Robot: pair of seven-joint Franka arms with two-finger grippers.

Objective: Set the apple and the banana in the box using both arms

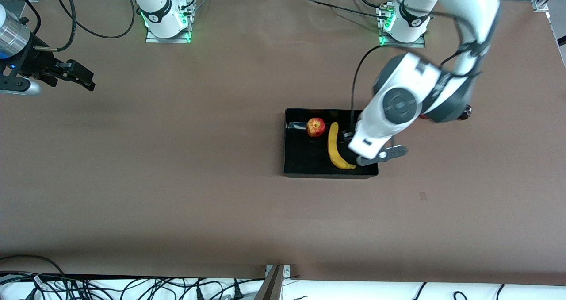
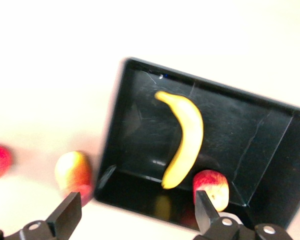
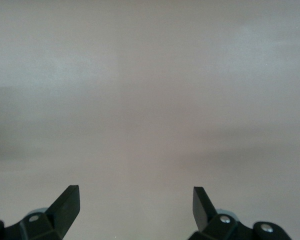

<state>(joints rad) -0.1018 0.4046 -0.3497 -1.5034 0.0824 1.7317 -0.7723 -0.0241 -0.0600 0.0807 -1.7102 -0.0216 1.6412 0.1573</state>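
Box (image 1: pixel 292 169): I see the black box in the middle of the counter (image 1: pixel 177 180).
Apple (image 1: pixel 315 127): in the box, at the end farther from the front camera.
Banana (image 1: pixel 334 147): in the box too — lying flat just beside the apple, not touching it as far as I can tell.
Left pincer (image 2: pixel 135 210): over the box edge toward the left arm's end; I see its fingers spread wide, holding nothing.
Right pincer (image 3: pixel 135 205): over the bare counter at the right arm's end, well apart from the box — wide open and empty; this arm waits.
Other fruit (image 2: pixel 73 172): a yellow-red one lies on the counter just beside the box.
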